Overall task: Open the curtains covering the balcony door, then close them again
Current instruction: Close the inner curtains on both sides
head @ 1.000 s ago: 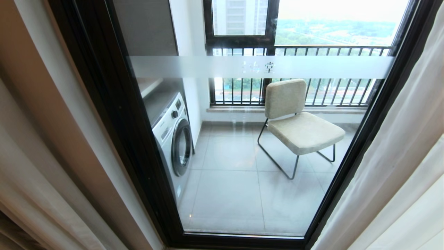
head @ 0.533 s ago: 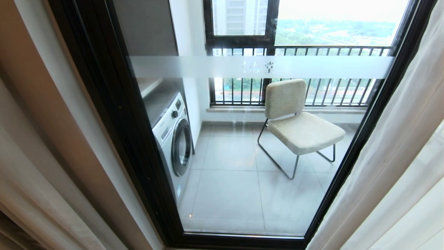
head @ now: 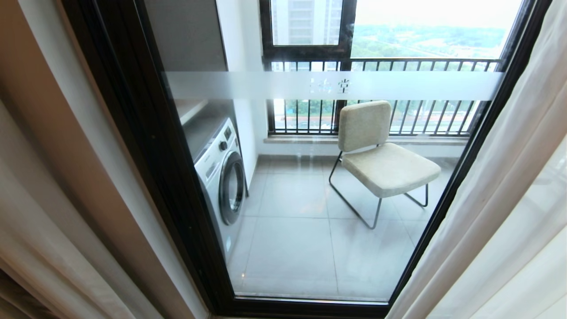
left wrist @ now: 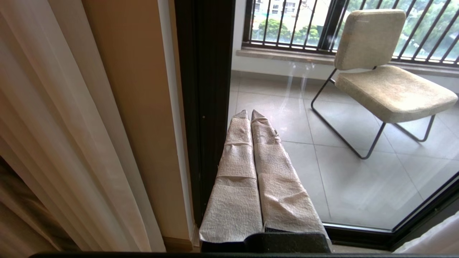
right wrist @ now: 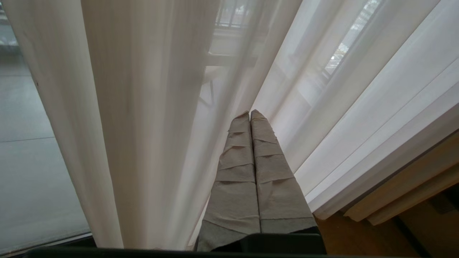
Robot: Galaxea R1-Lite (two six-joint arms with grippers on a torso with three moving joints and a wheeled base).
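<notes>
Curtains point(head: 496, 212) drawn aside at 3 o'clock, door point(head: 310, 186) uncovered. Right gripper point(right wrist: 250, 113) jaws pressed together against sheer; left gripper point(left wrist: 249, 113) jaws pressed together, empty.

Head camera looks down through the balcony door point(head: 310, 186); left wrist camera sits low, sharing the chair point(left wrist: 387, 82); right wrist camera is pressed close to the curtains point(right wrist: 143, 107).
</notes>
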